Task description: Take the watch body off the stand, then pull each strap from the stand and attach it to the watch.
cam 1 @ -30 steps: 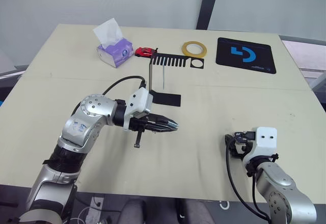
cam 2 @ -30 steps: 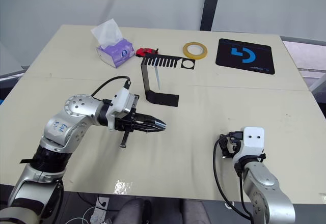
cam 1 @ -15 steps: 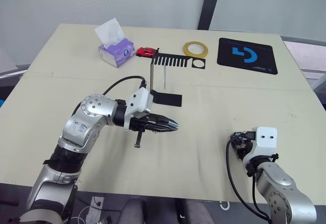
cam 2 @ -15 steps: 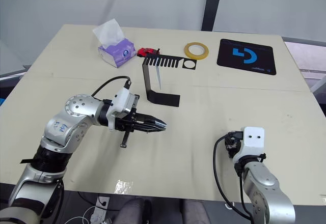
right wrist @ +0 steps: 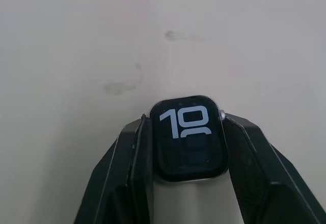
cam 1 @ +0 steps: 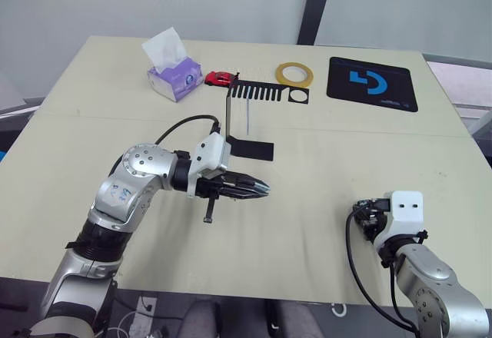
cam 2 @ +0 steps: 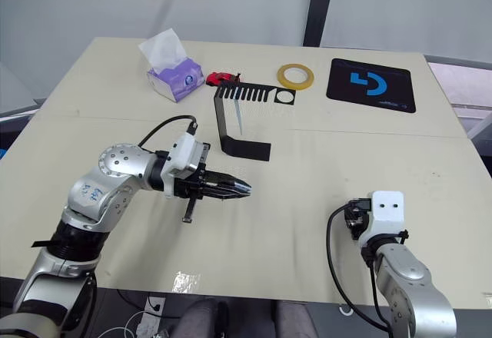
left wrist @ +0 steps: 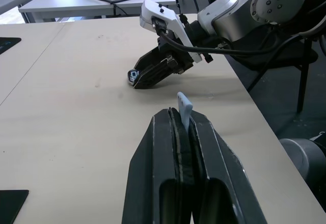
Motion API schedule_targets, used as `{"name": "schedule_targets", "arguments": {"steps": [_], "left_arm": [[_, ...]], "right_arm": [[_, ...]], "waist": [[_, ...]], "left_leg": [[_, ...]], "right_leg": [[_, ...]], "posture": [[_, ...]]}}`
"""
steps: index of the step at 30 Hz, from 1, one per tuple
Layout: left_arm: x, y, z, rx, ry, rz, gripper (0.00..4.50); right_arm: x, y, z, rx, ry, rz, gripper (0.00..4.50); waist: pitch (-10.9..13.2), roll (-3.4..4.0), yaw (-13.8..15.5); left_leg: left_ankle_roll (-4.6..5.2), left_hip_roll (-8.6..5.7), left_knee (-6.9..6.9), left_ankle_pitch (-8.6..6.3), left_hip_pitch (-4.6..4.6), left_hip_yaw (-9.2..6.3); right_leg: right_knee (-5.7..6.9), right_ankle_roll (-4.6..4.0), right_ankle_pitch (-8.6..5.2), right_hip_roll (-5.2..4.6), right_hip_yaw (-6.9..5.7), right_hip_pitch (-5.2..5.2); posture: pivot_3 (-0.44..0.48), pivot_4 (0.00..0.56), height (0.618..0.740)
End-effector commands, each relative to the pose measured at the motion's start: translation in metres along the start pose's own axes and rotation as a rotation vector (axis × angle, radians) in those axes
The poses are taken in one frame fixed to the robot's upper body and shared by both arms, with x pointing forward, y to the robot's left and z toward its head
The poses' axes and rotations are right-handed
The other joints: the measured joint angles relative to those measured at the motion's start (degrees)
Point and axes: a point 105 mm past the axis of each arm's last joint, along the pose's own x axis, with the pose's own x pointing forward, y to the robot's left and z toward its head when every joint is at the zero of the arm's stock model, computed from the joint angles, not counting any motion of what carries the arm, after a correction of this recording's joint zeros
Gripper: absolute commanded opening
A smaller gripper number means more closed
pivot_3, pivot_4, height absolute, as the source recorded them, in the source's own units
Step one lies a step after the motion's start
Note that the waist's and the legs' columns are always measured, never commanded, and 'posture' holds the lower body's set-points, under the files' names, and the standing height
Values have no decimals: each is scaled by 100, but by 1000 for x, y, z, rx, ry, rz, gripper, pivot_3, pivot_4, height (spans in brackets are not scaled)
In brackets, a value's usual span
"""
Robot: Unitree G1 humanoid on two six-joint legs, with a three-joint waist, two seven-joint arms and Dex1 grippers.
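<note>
The black stand rises at the table's middle, with one pale strap hanging from its comb top. Nearer than the stand, my left gripper points right and is shut on the other strap, whose pale tip sticks out between the fingers. My right gripper is low at the near right, shut on the watch body; the dark screen shows light digits and faces the wrist camera. From the left wrist view, the right gripper rests its tips on the table with the watch body at them.
Along the far edge stand a purple tissue box, a red toy car, a yellow tape ring and a black mat with a blue logo. Bare tabletop lies between the two grippers.
My right arm has shifted slightly to the right and nearer the table's front edge, its fingers now closed on the watch body. The left arm and stand have stayed put.
</note>
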Motion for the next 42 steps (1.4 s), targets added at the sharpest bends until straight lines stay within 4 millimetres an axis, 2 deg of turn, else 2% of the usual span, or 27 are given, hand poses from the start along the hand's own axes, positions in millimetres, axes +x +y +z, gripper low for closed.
{"name": "schedule_targets", "arguments": {"steps": [1,2,7,15,18,21,23,37,42], "left_arm": [[-4,0,9,44,-18,19,0],[-5,0,9,43,-18,19,0],[-4,0,9,43,-20,20,0],[-4,2,10,49,-21,17,0],[-4,3,10,51,-20,18,0],[-4,2,10,52,-21,19,0],[-4,2,10,51,-21,20,0],[-7,2,8,46,-21,33,0],[-11,5,-2,67,32,72,0]], "right_arm": [[-6,-3,-5,-8,30,-1,3975],[-8,-4,-5,-11,32,-1,4432],[-10,-4,-7,-7,44,-5,4432],[-4,0,-5,24,35,-6,4432],[-4,3,-8,65,48,-4,3635],[-4,6,-10,79,56,3,2259],[-4,7,-10,77,57,3,1529],[-1,4,2,36,38,22,1523],[-1,7,17,-9,13,132,1523]], "waist": [[0,0,-2],[0,0,-7],[0,-1,-7],[0,-1,-20],[-1,-1,-20],[-1,-2,-11],[-5,-7,-10],[-7,-11,-17],[-6,-10,-17]], "left_leg": [[0,0,0,0,0,0],[0,1,0,0,1,0],[0,3,0,0,4,1],[0,2,0,0,6,6],[0,3,0,0,6,6],[0,2,1,0,6,6],[0,2,1,0,6,5],[0,2,1,0,6,6],[0,1,1,0,6,8]], "right_leg": [[0,0,0,-1,0,0],[1,0,0,-1,0,0],[4,-1,0,2,1,0],[4,0,0,2,1,0],[5,0,0,2,1,0],[5,0,0,0,1,0],[4,0,0,-2,1,0],[4,0,0,-1,1,0],[4,0,0,-1,1,0]], "posture": [[0,150,738],[0,150,738],[0,150,738],[0,150,738],[0,150,738],[0,150,738],[0,150,738],[0,150,738],[0,150,738]]}}
